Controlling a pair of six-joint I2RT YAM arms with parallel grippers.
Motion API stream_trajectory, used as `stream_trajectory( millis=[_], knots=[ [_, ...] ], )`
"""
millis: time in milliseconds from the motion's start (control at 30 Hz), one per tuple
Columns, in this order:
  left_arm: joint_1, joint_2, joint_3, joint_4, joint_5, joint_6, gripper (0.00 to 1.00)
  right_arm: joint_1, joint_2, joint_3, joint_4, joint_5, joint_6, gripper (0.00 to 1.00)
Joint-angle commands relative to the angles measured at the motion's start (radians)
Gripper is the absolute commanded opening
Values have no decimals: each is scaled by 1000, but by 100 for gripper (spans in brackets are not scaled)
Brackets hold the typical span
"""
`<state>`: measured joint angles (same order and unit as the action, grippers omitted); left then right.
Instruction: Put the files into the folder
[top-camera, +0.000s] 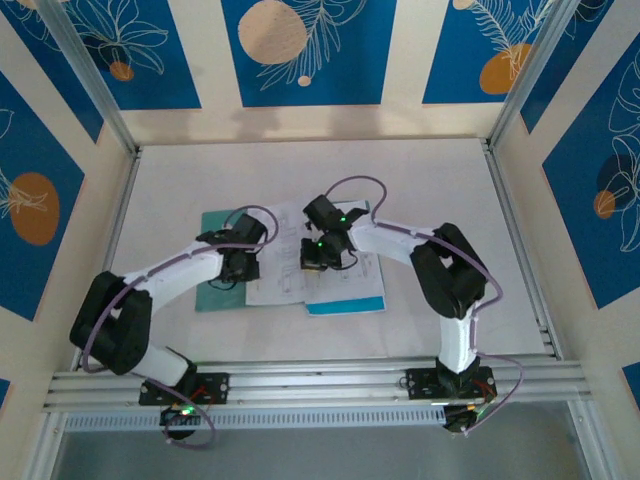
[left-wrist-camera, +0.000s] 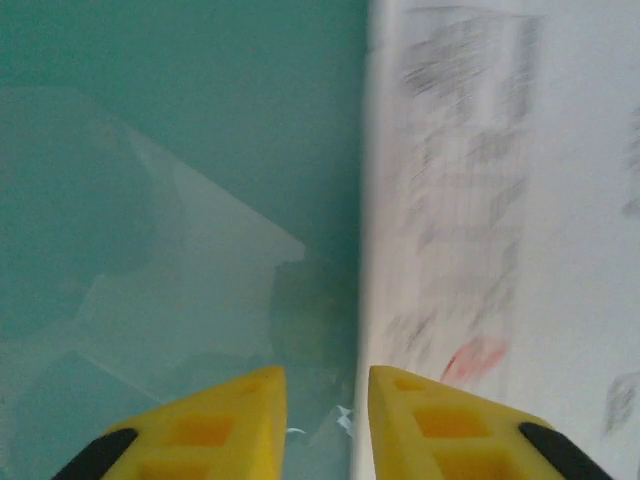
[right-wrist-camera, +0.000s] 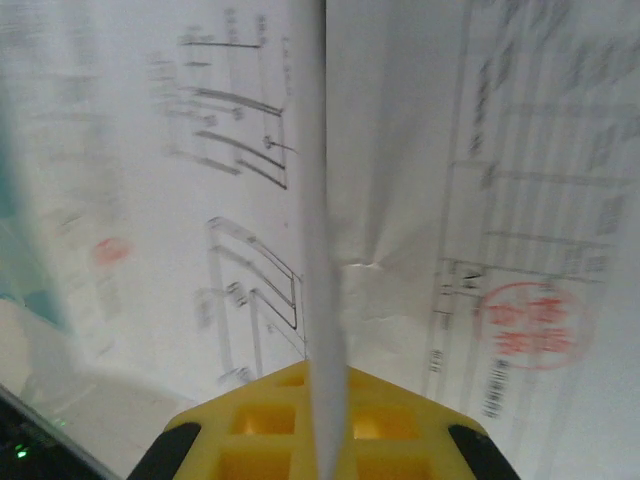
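Files (right-wrist-camera: 400, 200) pinched edge-on in R jaws (red stamp, txt blurred).

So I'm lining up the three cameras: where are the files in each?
Top: files mid-table, right of the folder.
Left wrist: right half, blurred print.
Right wrist: across the picture, one sheet edge-on in the right claw.
Landmark: the teal folder along the files' left edge.

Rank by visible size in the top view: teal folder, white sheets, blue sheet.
1. white printed sheets, largest
2. teal folder, partly covered by them
3. blue sheet, just a strip at the stack's near edge
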<state>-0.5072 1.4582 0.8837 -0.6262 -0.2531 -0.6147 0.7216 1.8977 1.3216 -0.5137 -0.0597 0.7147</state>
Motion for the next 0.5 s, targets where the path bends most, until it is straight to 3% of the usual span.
stream_trajectory(
  millis=[0,267,467],
  knots=[
    [86,-86,-43,-43,49,-33,30,-28,-74,27,-52,119,-123,0],
    [330,-211,-198,-25,150,-98,19,-42,-115,61,-63,251,-276,0],
    [439,-254,-279,-11,163,-124,8,-2,-154,45,-49,275,-321,0]
  ],
)
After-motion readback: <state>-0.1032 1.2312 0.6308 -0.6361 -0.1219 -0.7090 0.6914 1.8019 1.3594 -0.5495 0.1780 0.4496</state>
